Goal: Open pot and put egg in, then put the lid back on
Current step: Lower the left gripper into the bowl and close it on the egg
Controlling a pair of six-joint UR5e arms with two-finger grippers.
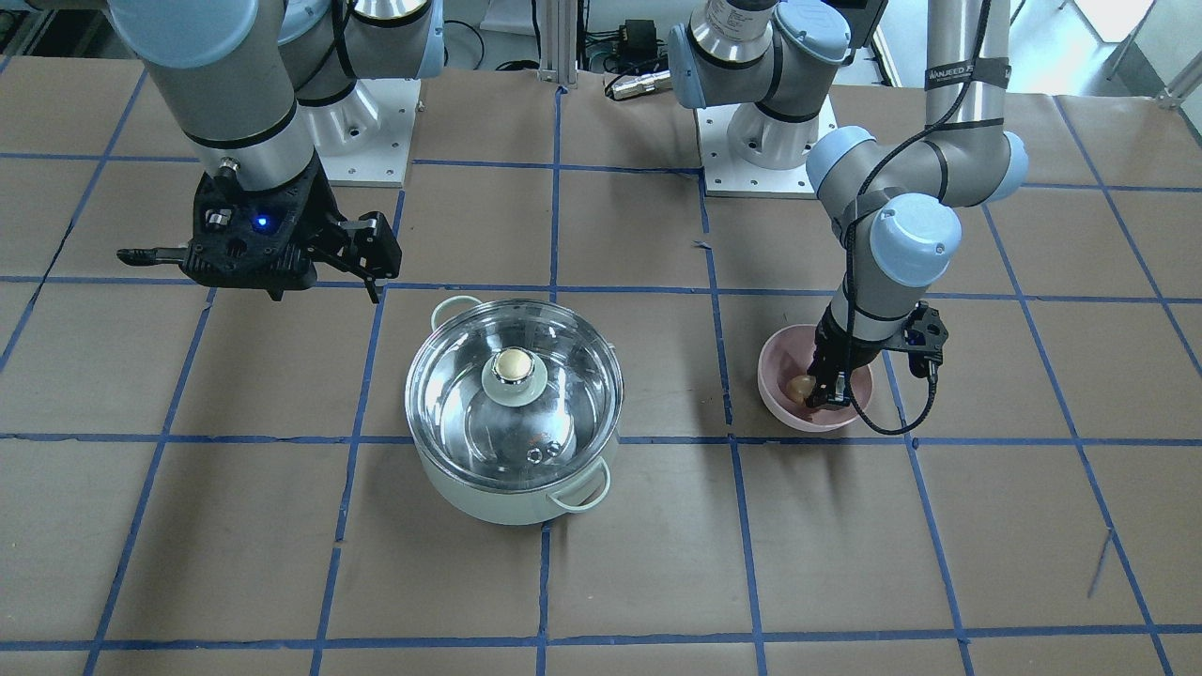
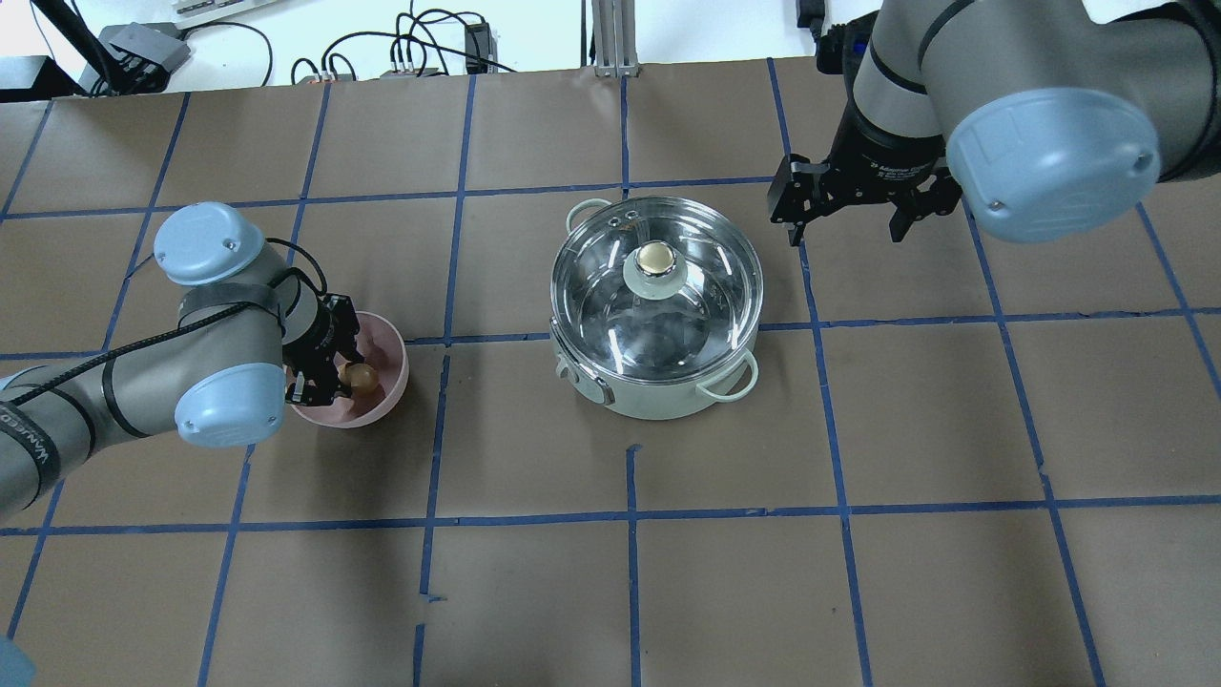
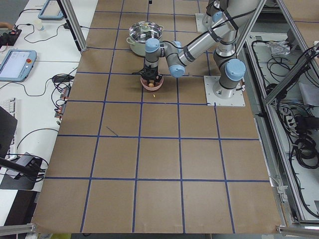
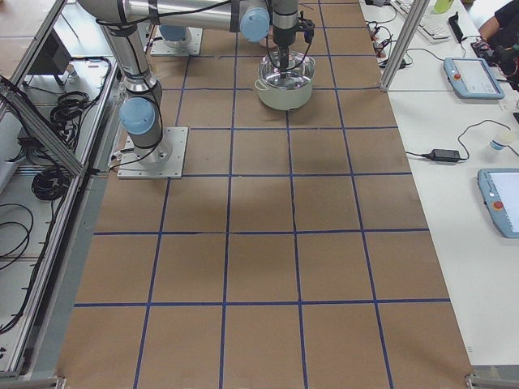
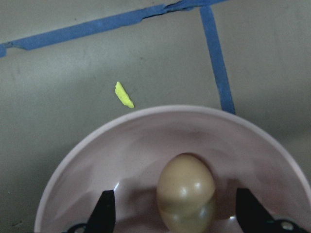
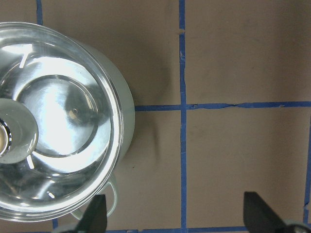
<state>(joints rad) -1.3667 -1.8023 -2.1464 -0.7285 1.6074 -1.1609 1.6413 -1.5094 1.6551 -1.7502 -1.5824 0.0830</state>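
Surface (image 2: 954, 592): brown paper, blue tape grid (image 2: 725, 516); we see left gripper (image 5: 177, 211) closed on egg (image 2: 362, 378), right gripper (image 2: 845, 231) wide beside pot (image 2: 658, 403).

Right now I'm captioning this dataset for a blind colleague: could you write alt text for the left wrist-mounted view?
A tan egg lies in a pink bowl, gripped between the jaws of the left gripper. Beyond the bowl, a small yellow scrap lies on the brown table, which is crossed by blue tape lines.
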